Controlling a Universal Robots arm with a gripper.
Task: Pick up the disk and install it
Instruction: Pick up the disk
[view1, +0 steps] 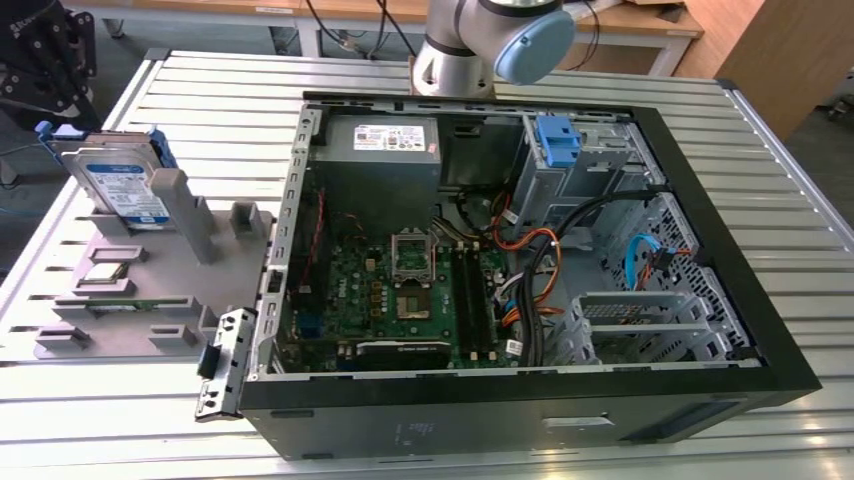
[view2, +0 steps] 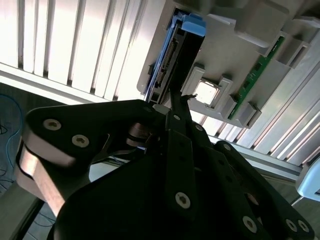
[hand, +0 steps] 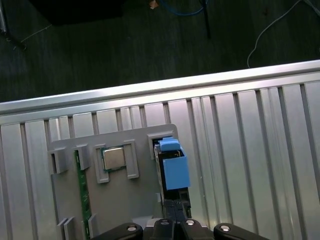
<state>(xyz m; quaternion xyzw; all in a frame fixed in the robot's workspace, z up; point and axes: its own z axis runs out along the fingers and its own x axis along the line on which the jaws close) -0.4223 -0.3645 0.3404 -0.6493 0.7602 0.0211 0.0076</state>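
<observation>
The disk (view1: 118, 185) stands on edge in a slot of the grey holder plate (view1: 147, 285), on the slatted table at the exterior view's left, outside the computer case. Its blue-and-white label faces the camera and blue rails show at its sides. In both wrist views I look down its narrow edge: the disk (view2: 172, 55) with its connector row, and the disk (hand: 173, 170) with its blue rail. My gripper (view2: 181, 98) hangs above it, apart from it, black fingers together and holding nothing. The gripper (hand: 175, 221) tips line up over the disk's near end.
The open computer case (view1: 694, 200) lies on the table with motherboard, cables and grey power supply (view1: 387, 140). A blue bracket (view1: 558, 145) sits in its drive cage. The holder plate (hand: 125, 200) also carries a processor chip (hand: 114, 158) and a green memory stick (hand: 82, 195). The arm's base (view1: 467, 50) stands behind the case.
</observation>
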